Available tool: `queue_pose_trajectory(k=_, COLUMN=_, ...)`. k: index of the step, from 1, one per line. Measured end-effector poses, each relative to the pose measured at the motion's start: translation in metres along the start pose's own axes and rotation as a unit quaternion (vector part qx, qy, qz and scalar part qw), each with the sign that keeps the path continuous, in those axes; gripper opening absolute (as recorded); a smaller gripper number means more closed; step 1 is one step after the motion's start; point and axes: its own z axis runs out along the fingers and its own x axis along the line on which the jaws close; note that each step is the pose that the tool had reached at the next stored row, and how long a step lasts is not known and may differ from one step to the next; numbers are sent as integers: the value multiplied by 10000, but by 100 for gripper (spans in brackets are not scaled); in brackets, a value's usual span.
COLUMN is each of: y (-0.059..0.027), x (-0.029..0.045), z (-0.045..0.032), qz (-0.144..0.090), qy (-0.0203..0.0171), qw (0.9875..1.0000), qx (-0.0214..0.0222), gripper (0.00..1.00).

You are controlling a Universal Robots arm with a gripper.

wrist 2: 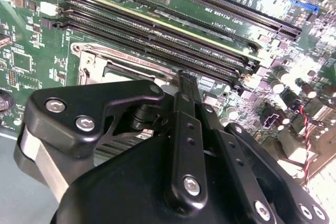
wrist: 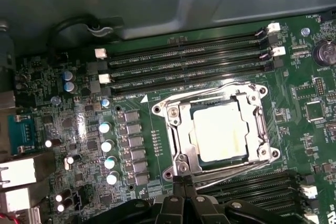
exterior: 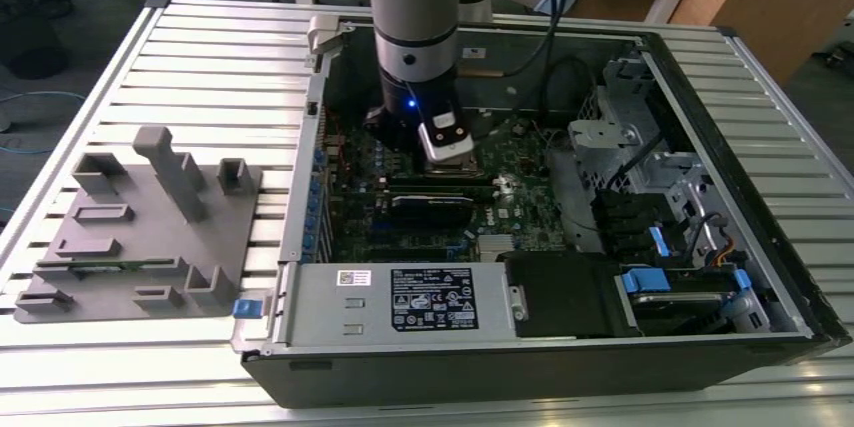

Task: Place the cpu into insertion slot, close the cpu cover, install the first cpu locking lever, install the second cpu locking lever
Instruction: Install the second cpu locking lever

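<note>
In the first wrist view the cpu [wrist: 218,132], a pale silver square, lies flat in the insertion slot [wrist: 265,129] on the green board. The silvery cpu cover [wrist: 178,129] lies down around it as a frame. Thin wire levers run along two opposite sides of the socket [wrist: 236,169]. My gripper [wrist: 182,182] is shut with nothing in it, its narrow tips right at the socket's corner by a lever end; whether they touch it I cannot tell. In the second wrist view the black gripper [wrist 2: 181,77] covers most of the slot [wrist 2: 86,56]. The arm's wrist [exterior: 424,117] hangs over the motherboard.
Long black memory slots [wrist: 189,61] flank the socket, with more [wrist: 252,182] on the other side. Capacitors [wrist: 107,145] stand close by. The open computer case [exterior: 307,147] walls in the board, with its power supply [exterior: 400,297] and drive cage [exterior: 667,197]. A grey fixture [exterior: 147,227] lies at the exterior view's left.
</note>
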Motion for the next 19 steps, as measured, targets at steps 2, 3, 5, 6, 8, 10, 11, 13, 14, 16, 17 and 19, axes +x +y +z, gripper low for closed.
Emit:
queue_pose_trajectory(k=2, y=-11, x=3, z=1, qz=9, qy=19, qw=10000, qx=-97, gripper=11)
queue_pose_trajectory(k=3, y=-16, x=3, z=1, qz=14, qy=30, qw=9999, qx=-154, gripper=11)
queue_pose_trajectory(k=5, y=-26, x=4, z=2, qz=22, qy=47, qw=9997, qx=-242, gripper=11)
queue_pose_trajectory(k=6, y=-32, x=3, z=3, qz=25, qy=53, qw=9996, qx=-272, gripper=11)
queue_pose_trajectory(k=8, y=-44, x=3, z=6, qz=29, qy=61, qw=9995, qx=-315, gripper=11)
queue_pose_trajectory(k=10, y=-55, x=3, z=8, qz=32, qy=68, qw=9994, qx=-348, gripper=11)
queue_pose_trajectory(k=11, y=-61, x=3, z=9, qz=33, qy=70, qw=9993, qx=-362, gripper=11)
queue_pose_trajectory(k=13, y=-74, x=5, z=13, qz=36, qy=74, qw=9992, qx=-383, gripper=11)
queue_pose_trajectory(k=14, y=-80, x=7, z=15, qz=36, qy=76, qw=9992, qx=-391, gripper=11)
queue_pose_trajectory(k=16, y=-91, x=12, z=19, qz=38, qy=78, qw=9991, qx=-405, gripper=11)
queue_pose_trajectory(k=17, y=-96, x=14, z=22, qz=38, qy=79, qw=9991, qx=-412, gripper=11)
queue_pose_trajectory(k=19, y=-107, x=20, z=28, qz=39, qy=82, qw=9991, qx=-425, gripper=11)
